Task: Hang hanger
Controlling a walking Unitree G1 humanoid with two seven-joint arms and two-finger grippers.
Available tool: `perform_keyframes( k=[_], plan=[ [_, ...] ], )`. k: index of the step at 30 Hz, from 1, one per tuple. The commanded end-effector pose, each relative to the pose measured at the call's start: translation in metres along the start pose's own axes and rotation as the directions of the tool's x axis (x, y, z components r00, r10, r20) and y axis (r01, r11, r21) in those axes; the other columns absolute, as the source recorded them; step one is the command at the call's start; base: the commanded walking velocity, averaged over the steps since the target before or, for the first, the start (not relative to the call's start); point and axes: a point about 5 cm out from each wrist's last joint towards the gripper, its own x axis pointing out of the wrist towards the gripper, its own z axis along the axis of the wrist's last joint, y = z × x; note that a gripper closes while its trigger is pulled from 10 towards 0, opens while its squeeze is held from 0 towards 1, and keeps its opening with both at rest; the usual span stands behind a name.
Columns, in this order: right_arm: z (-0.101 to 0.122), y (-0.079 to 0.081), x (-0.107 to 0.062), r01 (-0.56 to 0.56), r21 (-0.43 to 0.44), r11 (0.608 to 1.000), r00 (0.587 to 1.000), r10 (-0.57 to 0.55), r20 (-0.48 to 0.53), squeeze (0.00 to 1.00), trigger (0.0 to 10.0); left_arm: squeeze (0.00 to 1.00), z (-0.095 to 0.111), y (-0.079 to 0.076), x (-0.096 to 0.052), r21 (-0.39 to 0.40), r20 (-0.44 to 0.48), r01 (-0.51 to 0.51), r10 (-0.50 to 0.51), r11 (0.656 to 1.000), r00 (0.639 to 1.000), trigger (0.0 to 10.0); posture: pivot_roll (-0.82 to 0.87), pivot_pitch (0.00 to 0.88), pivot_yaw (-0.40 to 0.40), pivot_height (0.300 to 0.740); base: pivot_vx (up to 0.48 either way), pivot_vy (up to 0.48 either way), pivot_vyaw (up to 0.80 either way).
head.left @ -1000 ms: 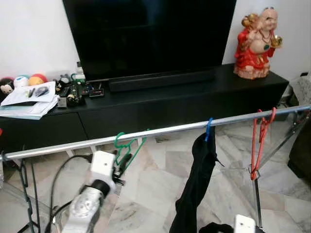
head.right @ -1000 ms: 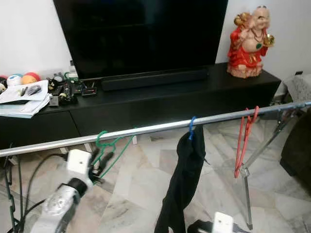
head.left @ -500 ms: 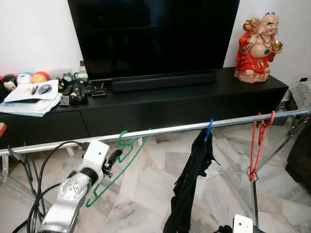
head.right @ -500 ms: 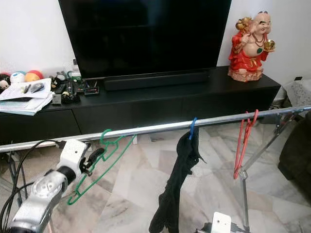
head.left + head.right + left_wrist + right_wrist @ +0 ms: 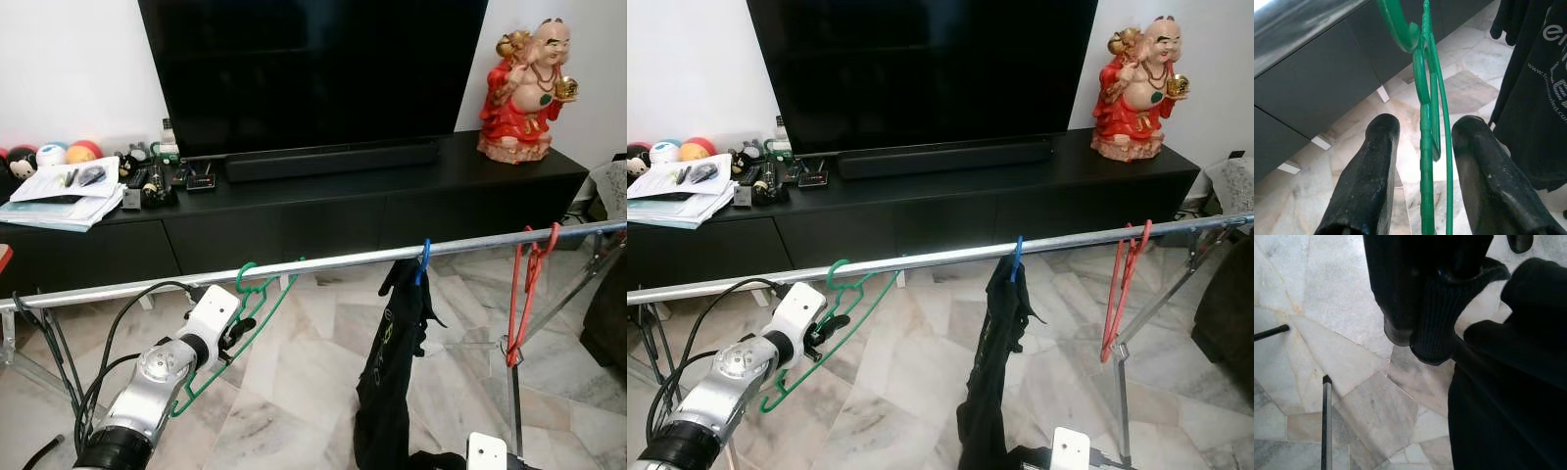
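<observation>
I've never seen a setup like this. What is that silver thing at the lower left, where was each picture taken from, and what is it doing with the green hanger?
That is the robot's left arm, ending in a two-fingered left claw. The two wide pictures come from cameras in its head; the close-ups come from cameras on each wrist. The open fingers sit either side of the thin green plastic hanger, whose hook is over the long silver metal rail. Also on the rail: a black garment on a blue hanger and a red hanger. The right claw is low beside dark cloth; its grip is unclear.
</observation>
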Motion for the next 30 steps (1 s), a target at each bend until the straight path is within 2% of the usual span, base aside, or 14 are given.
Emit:
perform_keyframes(
  k=[1,6,17,18,21,25,30],
  plan=[
    [0.003,0.002,0.001,-0.011,-0.014,1.0,1.0,0.011,0.006,0.0,10.0,0.0,0.002,-0.004,0.005,0.026,-0.009,0.034,-0.034,0.999,0.999,10.0,0.11,0.0,0.009,0.74,0.0,0.0,0.0],
    [0.003,0.006,0.0,-0.023,-0.032,0.999,1.0,0.024,0.014,0.0,10.0,0.0,0.004,-0.01,0.011,0.019,-0.01,0.06,-0.06,0.998,0.998,10.0,0.11,0.0,0.011,0.74,0.0,0.0,0.0],
    [0.003,0.008,0.0,-0.026,-0.037,0.999,0.999,0.027,0.018,0.0,10.0,0.0,0.007,-0.01,0.018,0.018,-0.019,0.067,-0.067,0.998,0.998,10.0,0.11,0.0,0.015,0.74,0.0,0.0,0.0],
    [0.003,0.008,0.0,-0.027,-0.038,0.999,0.999,0.028,0.019,0.0,10.0,0.0,0.006,-0.011,0.019,0.012,-0.025,0.059,-0.059,0.998,0.998,9.3,0.11,0.0,0.014,0.74,0.0,0.0,0.0],
    [0.004,0.009,0.0,-0.029,-0.041,0.999,0.999,0.03,0.023,0.0,10.0,0.0,0.007,-0.01,0.022,-0.004,-0.031,0.009,-0.009,1.0,0.999,10.0,0.11,0.0,0.013,0.74,0.0,0.0,0.0],
    [0.005,0.009,0.0,-0.029,-0.044,0.999,0.999,0.03,0.025,0.0,10.0,0.0,0.007,-0.005,0.024,-0.033,-0.063,-0.05,0.048,0.998,0.997,10.0,0.11,0.0,0.011,0.74,0.0,0.0,0.0],
    [0.005,0.01,0.0,-0.03,-0.047,0.998,0.999,0.031,0.027,0.0,10.0,0.0,0.007,-0.005,0.026,-0.044,-0.094,-0.074,0.069,0.996,0.993,9.7,0.11,0.001,0.01,0.74,0.0,0.0,0.0]
  ],
)
